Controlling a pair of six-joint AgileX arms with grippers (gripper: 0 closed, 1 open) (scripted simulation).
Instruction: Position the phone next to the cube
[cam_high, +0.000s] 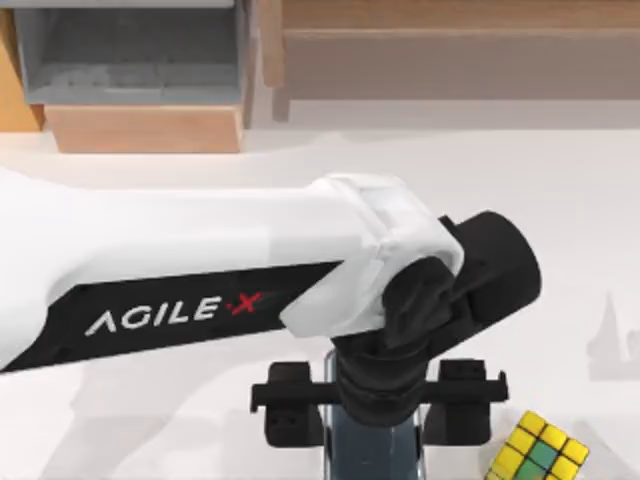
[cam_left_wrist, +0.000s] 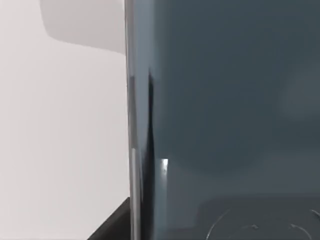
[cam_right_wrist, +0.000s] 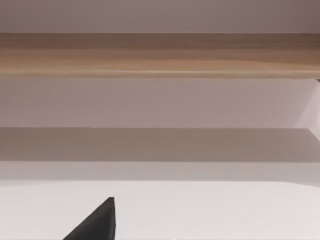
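Your left gripper (cam_high: 375, 425) is low at the near edge of the table, under the long white forearm that crosses the top view from the left. The phone (cam_high: 372, 440) sits between its two black fingers (cam_high: 290, 405); they stand on either long side of the slab, so the jaws look closed on it, narrow as the phone's width. In the left wrist view the dark slate face of the phone (cam_left_wrist: 225, 110) is very close to the camera, with its lighter rim running down beside the pale table (cam_left_wrist: 60, 140).

The cube (cam_high: 540, 455) lies on the table to the right of the phone, near but apart from it, turned a little so one corner points toward the gripper.

Here is what can go wrong, in my judgement. If you carry the phone to the right too low, the right finger or the phone's edge can push the cube and roll it away. The phone is thin and smooth, so it can also slip or tilt in the jaws if the hold is light. If you release it while it is tilted, it may fall onto the cube instead of beside it.

Your right gripper (cam_right_wrist: 95, 222) is parked, facing a wooden shelf (cam_right_wrist: 160, 55); I cannot tell if it is open.
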